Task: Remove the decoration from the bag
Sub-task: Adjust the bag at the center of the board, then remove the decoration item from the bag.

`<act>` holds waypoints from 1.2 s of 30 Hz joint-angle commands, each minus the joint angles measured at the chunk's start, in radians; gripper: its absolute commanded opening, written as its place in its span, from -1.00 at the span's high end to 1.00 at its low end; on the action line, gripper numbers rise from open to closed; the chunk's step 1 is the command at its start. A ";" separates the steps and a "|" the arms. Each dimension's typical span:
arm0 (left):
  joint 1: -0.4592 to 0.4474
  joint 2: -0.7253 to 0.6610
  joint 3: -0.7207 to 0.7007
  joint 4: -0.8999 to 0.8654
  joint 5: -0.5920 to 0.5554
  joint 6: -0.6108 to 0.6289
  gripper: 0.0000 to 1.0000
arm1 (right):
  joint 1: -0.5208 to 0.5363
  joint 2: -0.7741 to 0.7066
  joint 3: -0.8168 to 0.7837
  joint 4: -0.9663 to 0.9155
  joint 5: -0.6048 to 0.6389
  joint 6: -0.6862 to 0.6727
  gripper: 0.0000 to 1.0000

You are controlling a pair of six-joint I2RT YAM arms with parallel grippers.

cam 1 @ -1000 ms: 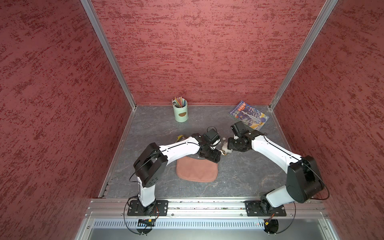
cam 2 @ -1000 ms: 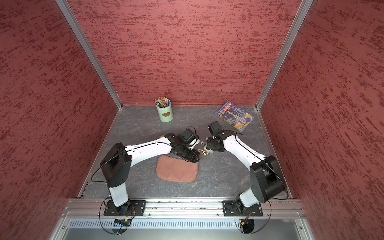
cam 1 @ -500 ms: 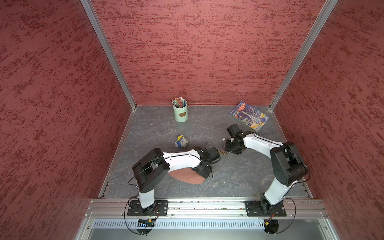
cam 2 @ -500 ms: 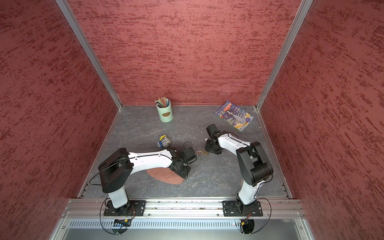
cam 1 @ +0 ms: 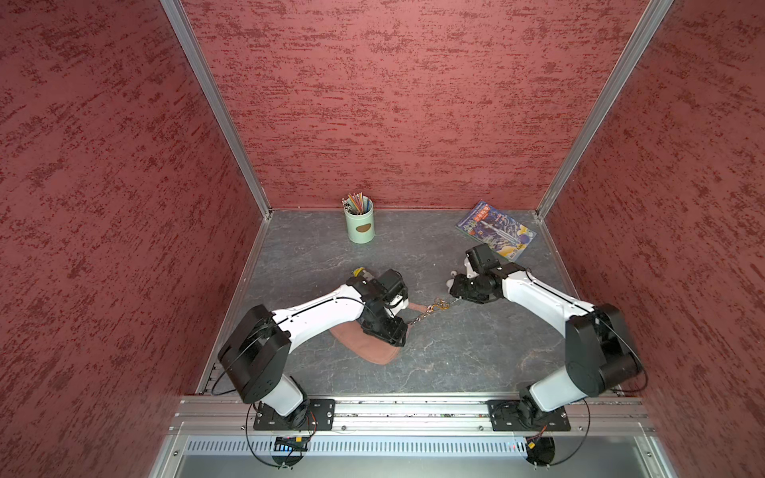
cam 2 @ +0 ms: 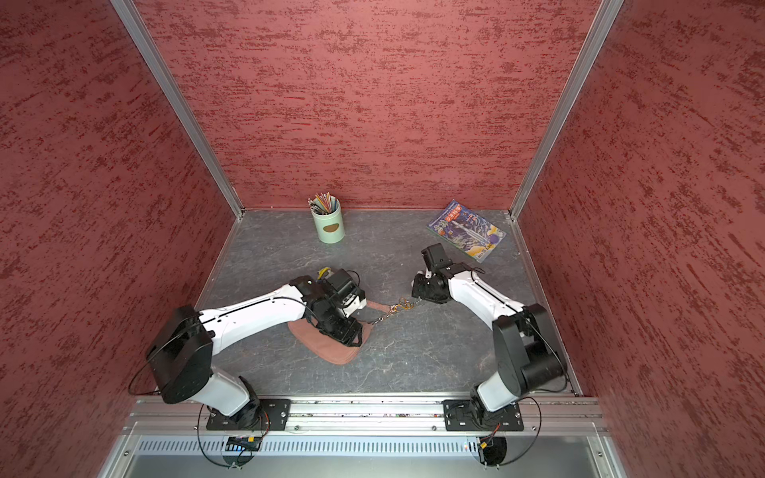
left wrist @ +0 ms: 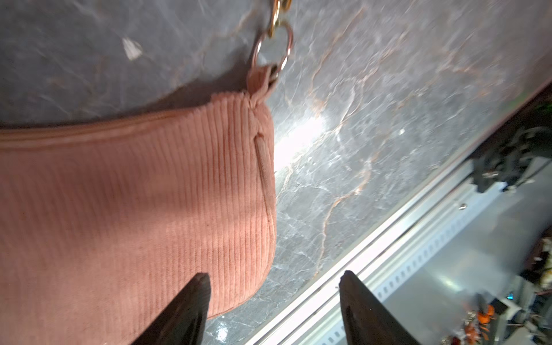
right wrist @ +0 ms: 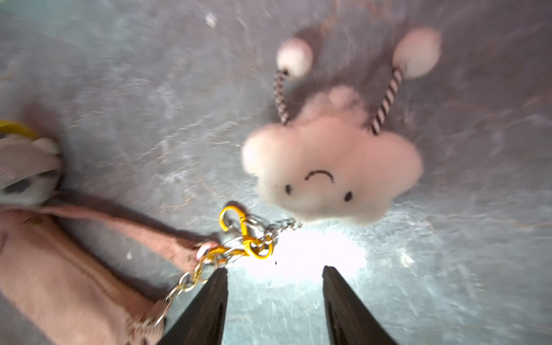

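Task not yet done: cloud charm [right wrist: 331,170] lay on table [cam 1: 455,364], yellow clasp [right wrist: 245,236] apparently hooked to bag [left wrist: 134,194]. Left gripper [left wrist: 274,274] open, empty, over bag end. Right gripper [right wrist: 274,268] open, empty, beside clasp. Unhooking left. Versus half second earlier: left wrist hid most of blue-yellow toy [cam 1: 358,272]; right elbow swung outward.

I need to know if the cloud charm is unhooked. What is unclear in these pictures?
- Clasp: blurred tangle in the right wrist view; whether it links the decoration to the bag is unclear.
- Decoration, top views: mostly under the right arm.
- Toy charm: mostly behind the left arm.
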 commanded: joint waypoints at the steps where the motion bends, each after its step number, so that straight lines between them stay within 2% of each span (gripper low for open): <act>1: 0.049 0.029 0.080 0.120 0.123 -0.010 -0.43 | 0.001 -0.035 -0.043 0.031 -0.071 -0.113 -0.04; 5: 0.042 0.175 0.185 0.263 0.146 -0.106 -0.42 | 0.011 -0.025 -0.045 0.047 -0.091 -0.133 0.17; 11: -0.004 0.358 0.289 0.279 0.057 -0.107 -0.42 | 0.013 0.086 0.033 0.057 -0.078 -0.034 0.33; 19: 0.018 0.412 0.202 0.360 0.037 -0.125 -0.35 | 0.047 0.261 0.088 0.156 -0.106 0.061 0.44; 22: 0.050 0.410 0.177 0.362 0.007 -0.125 -0.31 | 0.047 0.295 0.086 0.131 -0.054 0.081 0.49; 25: 0.079 0.405 0.166 0.368 -0.002 -0.122 -0.30 | 0.044 0.260 0.039 0.092 0.022 0.102 0.52; 27: 0.093 0.409 0.167 0.373 -0.001 -0.117 -0.30 | 0.045 0.219 -0.015 0.083 0.021 0.124 0.51; 33: 0.124 0.400 0.164 0.398 0.005 -0.123 -0.30 | 0.059 0.057 -0.220 0.100 -0.099 0.247 0.43; 36: 0.147 0.383 0.161 0.400 0.001 -0.126 -0.31 | 0.062 -0.014 -0.241 0.070 -0.167 0.237 0.36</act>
